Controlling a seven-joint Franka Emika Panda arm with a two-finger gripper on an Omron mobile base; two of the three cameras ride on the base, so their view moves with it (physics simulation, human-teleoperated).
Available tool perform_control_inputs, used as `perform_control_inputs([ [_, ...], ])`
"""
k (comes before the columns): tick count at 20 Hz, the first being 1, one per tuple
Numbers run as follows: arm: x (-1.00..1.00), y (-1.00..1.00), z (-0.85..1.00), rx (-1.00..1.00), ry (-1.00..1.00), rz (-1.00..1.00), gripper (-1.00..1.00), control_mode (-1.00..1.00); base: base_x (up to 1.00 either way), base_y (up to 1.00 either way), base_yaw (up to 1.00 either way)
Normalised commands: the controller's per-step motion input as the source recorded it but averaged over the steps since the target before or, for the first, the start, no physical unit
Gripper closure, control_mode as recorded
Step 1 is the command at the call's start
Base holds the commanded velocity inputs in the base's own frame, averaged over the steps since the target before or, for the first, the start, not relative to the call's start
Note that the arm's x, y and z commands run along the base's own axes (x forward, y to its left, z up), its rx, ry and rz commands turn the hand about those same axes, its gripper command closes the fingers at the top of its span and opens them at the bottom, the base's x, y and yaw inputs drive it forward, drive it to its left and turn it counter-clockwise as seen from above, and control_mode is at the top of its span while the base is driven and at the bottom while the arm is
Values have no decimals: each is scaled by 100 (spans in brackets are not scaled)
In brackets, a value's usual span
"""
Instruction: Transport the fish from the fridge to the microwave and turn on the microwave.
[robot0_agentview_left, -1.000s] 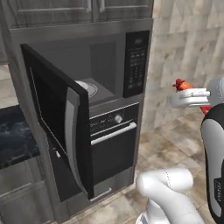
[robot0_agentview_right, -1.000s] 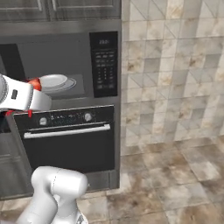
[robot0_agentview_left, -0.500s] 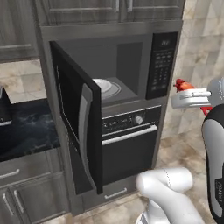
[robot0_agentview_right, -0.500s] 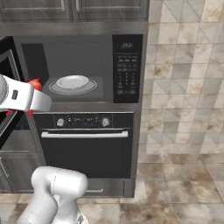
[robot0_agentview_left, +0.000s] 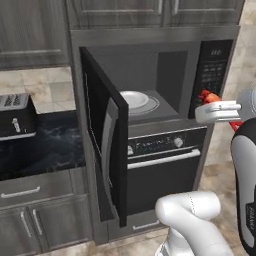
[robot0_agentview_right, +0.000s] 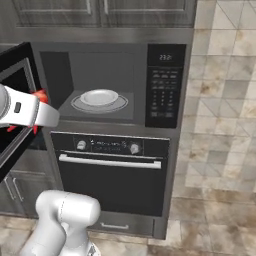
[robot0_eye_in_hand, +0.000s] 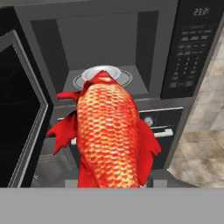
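My pincer grasping fish, red-orange, scaly, glossy, held just before open microwave. Beyond: grey cavity holding round white plate on turntable. Black door swung wide left.

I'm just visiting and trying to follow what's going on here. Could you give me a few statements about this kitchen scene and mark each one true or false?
1. The microwave door stands open. True.
2. The fish already lies on the white plate. False: it is held at the end effector, out in front of the microwave.
3. The white plate sits inside the microwave. True.
4. The oven below the microwave has its door open. False: it is closed.
5. A black toaster stands on the dark counter to the left. True.
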Motion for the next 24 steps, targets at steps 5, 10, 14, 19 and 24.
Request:
perform_control_inputs([
  [5, 0, 0, 0, 0, 0, 0, 100, 100, 19, 0, 23],
  [10, 0, 0, 0, 0, 0, 0, 100, 100, 22, 0, 25],
  [14, 0, 0, 0, 0, 0, 0, 100, 100, 23, 0, 25],
  [19, 0, 0, 0, 0, 0, 0, 100, 100, 24, 0, 17],
  [24, 0, 0, 0, 0, 0, 0, 100, 100, 18, 0, 3],
])
